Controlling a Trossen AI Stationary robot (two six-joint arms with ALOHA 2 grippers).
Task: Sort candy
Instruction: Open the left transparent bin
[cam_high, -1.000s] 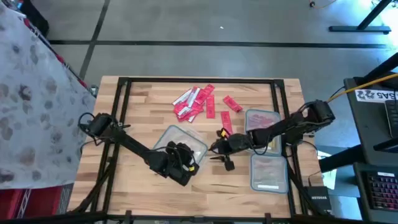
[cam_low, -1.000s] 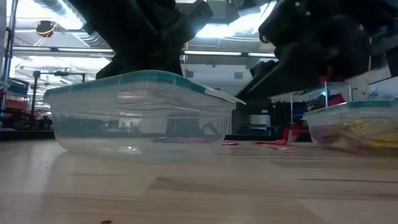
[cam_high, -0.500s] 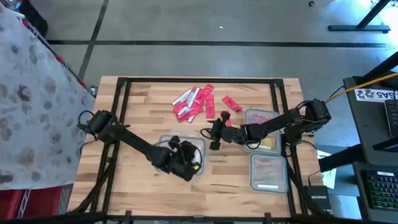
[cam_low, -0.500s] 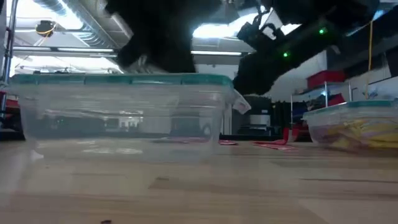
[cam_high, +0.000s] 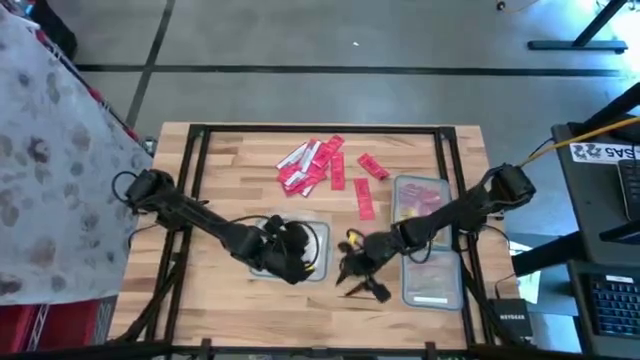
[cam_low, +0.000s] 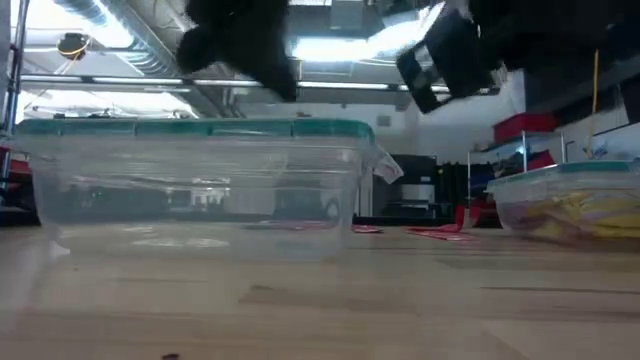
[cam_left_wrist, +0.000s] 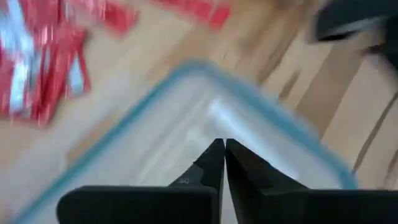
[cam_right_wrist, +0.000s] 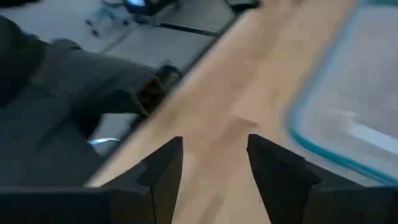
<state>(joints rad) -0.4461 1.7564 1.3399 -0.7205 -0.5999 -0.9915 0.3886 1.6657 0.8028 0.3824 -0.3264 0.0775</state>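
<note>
Spread fingers (cam_right_wrist: 277, 171) over bare wooden table (cam_right_wrist: 249, 81), beside a clear tub (cam_right_wrist: 348, 118).

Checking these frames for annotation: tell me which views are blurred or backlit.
Left wrist view: motion-smeared red candy and tub. Right wrist view: soft table. Low view: ceiling lights leave both arms as silhouettes. High view: fairly sharp.

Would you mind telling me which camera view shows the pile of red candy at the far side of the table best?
The high view: the red candy pile lies whole and unblocked on the table. The left wrist view catches part of it, blurred, beyond the clear tub. The low view shows only thin red slivers. The right wrist view shows none.
</note>
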